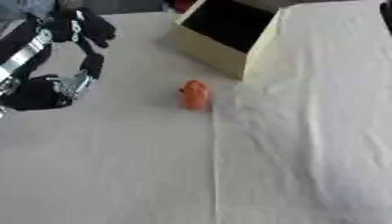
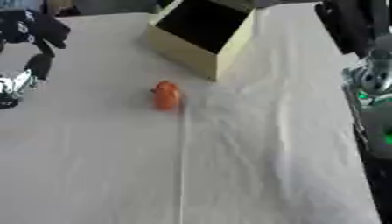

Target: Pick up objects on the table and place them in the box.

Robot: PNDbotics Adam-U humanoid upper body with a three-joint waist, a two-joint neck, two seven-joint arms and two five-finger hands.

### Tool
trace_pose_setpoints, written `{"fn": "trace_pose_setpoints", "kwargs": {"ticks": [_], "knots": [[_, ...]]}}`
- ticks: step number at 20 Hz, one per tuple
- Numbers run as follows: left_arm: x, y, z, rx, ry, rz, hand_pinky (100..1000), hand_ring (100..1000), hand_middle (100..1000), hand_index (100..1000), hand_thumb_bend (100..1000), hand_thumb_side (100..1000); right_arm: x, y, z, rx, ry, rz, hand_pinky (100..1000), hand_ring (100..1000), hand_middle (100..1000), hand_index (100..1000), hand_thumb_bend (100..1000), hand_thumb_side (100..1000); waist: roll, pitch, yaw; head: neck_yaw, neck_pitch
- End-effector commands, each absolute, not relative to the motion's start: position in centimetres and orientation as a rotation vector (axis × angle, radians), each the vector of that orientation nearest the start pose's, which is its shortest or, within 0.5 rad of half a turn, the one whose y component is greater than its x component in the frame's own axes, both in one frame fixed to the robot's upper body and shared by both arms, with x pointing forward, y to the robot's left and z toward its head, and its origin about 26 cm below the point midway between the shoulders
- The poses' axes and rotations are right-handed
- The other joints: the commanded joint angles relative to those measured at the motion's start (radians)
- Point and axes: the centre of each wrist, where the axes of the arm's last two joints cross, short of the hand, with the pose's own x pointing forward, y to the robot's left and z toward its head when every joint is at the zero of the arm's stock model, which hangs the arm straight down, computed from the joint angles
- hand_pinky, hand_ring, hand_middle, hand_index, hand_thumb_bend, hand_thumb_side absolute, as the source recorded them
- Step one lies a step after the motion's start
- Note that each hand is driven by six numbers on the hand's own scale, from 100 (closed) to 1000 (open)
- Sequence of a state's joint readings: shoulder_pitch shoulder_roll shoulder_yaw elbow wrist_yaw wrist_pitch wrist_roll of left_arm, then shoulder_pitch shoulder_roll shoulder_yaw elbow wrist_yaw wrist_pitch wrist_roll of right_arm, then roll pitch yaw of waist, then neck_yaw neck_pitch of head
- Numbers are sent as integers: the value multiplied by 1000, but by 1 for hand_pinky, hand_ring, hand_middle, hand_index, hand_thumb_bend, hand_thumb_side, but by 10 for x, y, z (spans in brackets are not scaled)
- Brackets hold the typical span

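A small orange object (image 1: 194, 94) stands on the white cloth near the middle of the table. Behind it, to the right, a pale wooden box (image 1: 222, 33) stands flat, turned at an angle, its dark opening facing up. My left hand (image 1: 57, 85) hovers at the left edge, well left of the orange object, its black fingers (image 1: 90, 30) spread in a relaxed arch with nothing between them. My right hand (image 2: 348, 26) shows dark at the upper right edge of the right eye view, above a silver joint (image 2: 371, 74), far from the object.
The white cloth (image 1: 306, 131) covers the table, with a fold running down from the orange object and wrinkles on the right. The right arm (image 2: 376, 144), with green lights, runs along the right edge.
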State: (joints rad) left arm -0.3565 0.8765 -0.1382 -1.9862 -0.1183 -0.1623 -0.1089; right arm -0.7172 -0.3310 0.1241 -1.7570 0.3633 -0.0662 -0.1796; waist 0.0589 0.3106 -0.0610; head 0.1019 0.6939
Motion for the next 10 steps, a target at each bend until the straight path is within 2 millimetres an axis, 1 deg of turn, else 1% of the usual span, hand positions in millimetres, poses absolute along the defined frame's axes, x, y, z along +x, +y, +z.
{"fn": "trace_pose_setpoints", "kwargs": {"ticks": [1,10], "knots": [[293,299,263,540,-2198,-1275,579,688,761,795,100,642,357,-196,281,731,3435,-708,784,817,692,752,100,870,-2,-23,2,-2,1],[294,296,265,537,-2187,-1289,583,694,767,799,100,655,356,-196,280,731,3439,-707,783,817,692,751,100,871,1,-26,1,-7,3]]}}
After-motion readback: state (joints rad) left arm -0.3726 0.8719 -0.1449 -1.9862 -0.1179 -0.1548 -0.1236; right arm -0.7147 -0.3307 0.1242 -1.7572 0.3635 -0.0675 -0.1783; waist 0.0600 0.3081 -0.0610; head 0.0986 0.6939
